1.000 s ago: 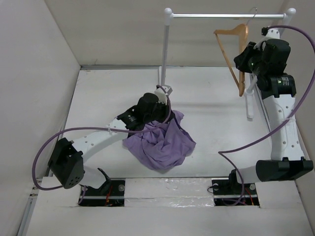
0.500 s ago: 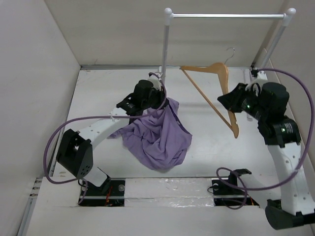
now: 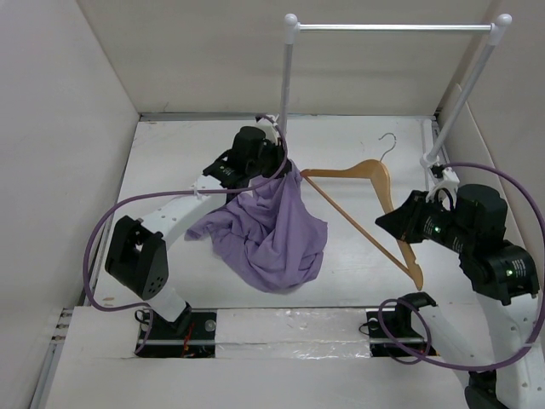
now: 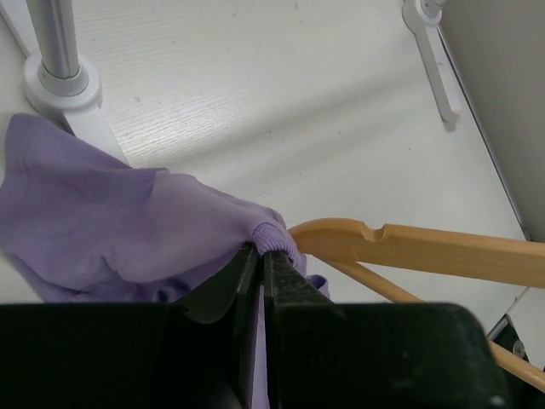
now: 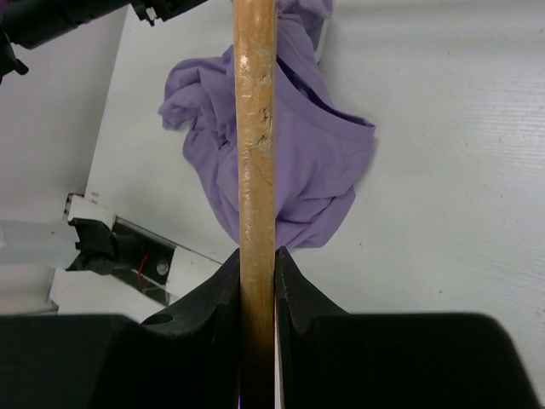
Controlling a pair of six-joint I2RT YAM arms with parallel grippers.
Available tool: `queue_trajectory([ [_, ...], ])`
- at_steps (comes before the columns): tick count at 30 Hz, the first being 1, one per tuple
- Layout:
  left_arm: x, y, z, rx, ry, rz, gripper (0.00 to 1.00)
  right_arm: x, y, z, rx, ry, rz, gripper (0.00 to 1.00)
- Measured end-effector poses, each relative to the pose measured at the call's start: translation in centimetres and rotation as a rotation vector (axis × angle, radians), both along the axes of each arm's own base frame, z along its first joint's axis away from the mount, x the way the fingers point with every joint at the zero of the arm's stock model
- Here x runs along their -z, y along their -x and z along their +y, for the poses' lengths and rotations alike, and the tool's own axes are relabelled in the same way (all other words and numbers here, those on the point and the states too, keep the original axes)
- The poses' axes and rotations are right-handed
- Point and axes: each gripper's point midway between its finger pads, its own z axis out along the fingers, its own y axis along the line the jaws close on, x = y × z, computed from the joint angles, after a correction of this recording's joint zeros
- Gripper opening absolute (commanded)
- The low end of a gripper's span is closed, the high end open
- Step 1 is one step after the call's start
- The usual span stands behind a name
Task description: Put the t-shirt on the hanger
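The lavender t-shirt (image 3: pixel 268 234) hangs bunched from my left gripper (image 3: pixel 285 166), which is shut on its ribbed neck edge; the lower folds rest on the table. In the left wrist view the gripper (image 4: pixel 261 249) pinches that edge of the t-shirt (image 4: pixel 111 221), and the tip of the wooden hanger (image 4: pixel 426 249) sits right beside it. My right gripper (image 3: pixel 393 223) is shut on one arm of the hanger (image 3: pixel 345 170), whose metal hook points away. In the right wrist view the gripper (image 5: pixel 257 251) clamps the hanger (image 5: pixel 254 128), which points at the t-shirt (image 5: pixel 315 170).
The white and silver clothes rail (image 3: pixel 392 27) spans the back, its left post (image 3: pixel 285 85) just behind my left gripper and its base (image 4: pixel 60 81) beside the shirt. The right post's foot (image 4: pixel 430 51) lies by the right wall. Walls close in on three sides.
My right arm has taken the hanger off the rail and carried it down and left to the shirt. My left gripper has drawn the shirt back toward the rail's left post.
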Motion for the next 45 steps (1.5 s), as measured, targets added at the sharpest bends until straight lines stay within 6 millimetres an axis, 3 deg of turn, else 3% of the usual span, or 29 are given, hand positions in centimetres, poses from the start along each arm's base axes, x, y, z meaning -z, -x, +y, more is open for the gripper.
queue_trajectory([
  [24, -0.4, -0.1, 0.0, -0.013, 0.006, 0.011, 0.00, -0.8, 2.8, -0.3, -0.045, 0.053, 0.039, 0.00],
  [33, -0.5, 0.7, -0.5, 0.019, 0.011, 0.026, 0.00, 0.5, 1.5, 1.0, -0.063, 0.010, 0.066, 0.00],
  [45, 0.5, 1.4, 0.0, 0.029, -0.047, 0.048, 0.00, -0.5, -0.9, 1.5, -0.053, 0.003, -0.004, 0.00],
])
